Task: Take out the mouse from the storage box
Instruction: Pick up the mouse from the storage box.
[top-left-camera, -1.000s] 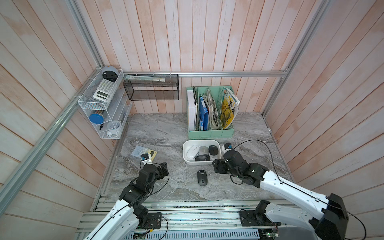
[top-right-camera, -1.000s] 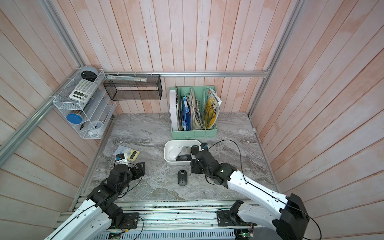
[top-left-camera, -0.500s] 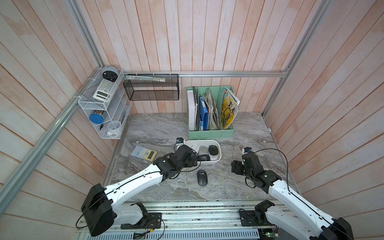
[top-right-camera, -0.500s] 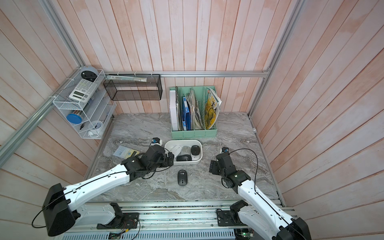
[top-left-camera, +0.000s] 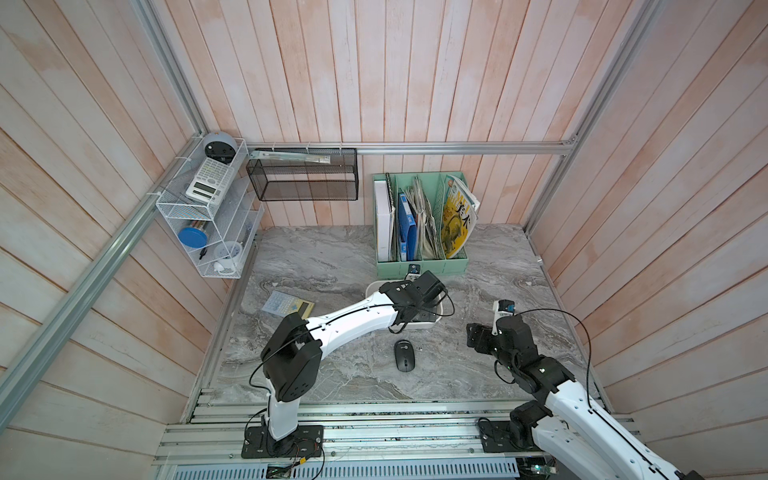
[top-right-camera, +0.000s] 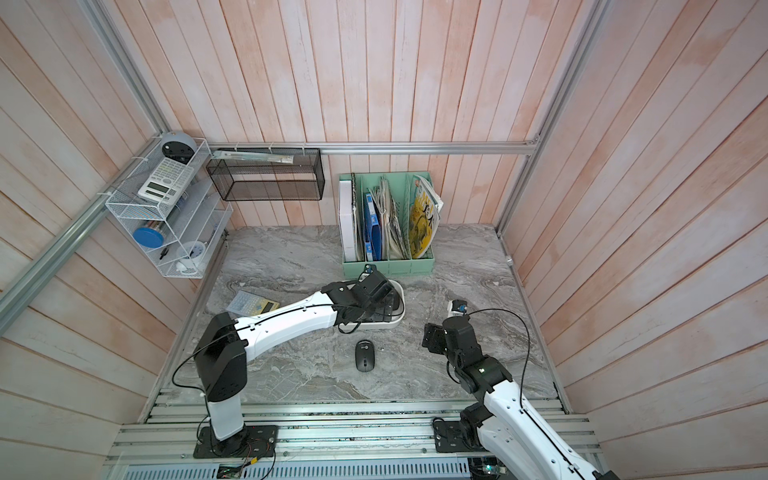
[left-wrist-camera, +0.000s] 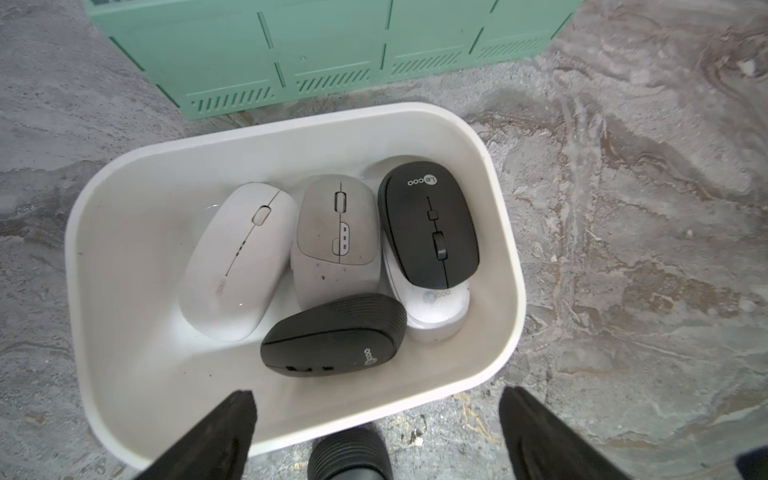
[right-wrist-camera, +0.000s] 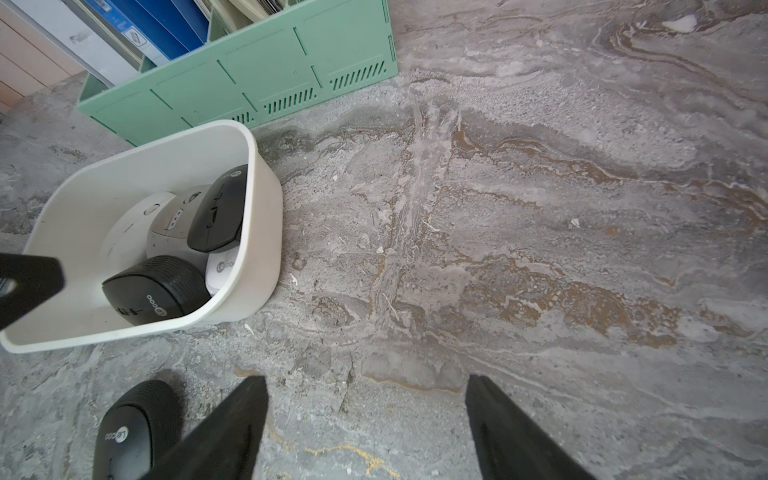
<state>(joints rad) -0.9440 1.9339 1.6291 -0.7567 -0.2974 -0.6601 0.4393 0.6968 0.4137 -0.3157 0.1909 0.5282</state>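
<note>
1. Storage box (left-wrist-camera: 510, 249), a shallow white plastic tub with rounded corners, stands on the grey marbled tabletop (top-left-camera: 328, 257). It is just in front of the mint-green file holder (left-wrist-camera: 291, 50).
2. Five computer mice lie inside it, crowded toward one end.
   - A long white mouse (left-wrist-camera: 237, 257) lies beside a grey-beige mouse (left-wrist-camera: 338, 224).
   - A flat black mouse with a printed logo (left-wrist-camera: 430, 224) rests on top of a second white mouse (left-wrist-camera: 436, 309).
   - A black ribbed mouse (left-wrist-camera: 332, 332) lies crosswise against the ends of the others, nearest the left arm's camera.
3. A sixth mouse, a black oval mouse (top-left-camera: 404, 355), lies on the tabletop outside the box. It is near the front wall of the box but apart from it. Both top views show it between the two arms.
4. The left gripper (left-wrist-camera: 378, 397) hangs above the near rim of the box, its jaws spread wide with nothing between them. In the wrist view one black finger (left-wrist-camera: 232, 419) shows over the tub's inside and the other past its corner, over the table. In both top views the left arm reaches across the table and hides most of the box.
5. The right gripper (right-wrist-camera: 365, 382) is released and empty, over bare tabletop. In both top views it sits to the right of the box and the loose mouse, apart from both.
</note>
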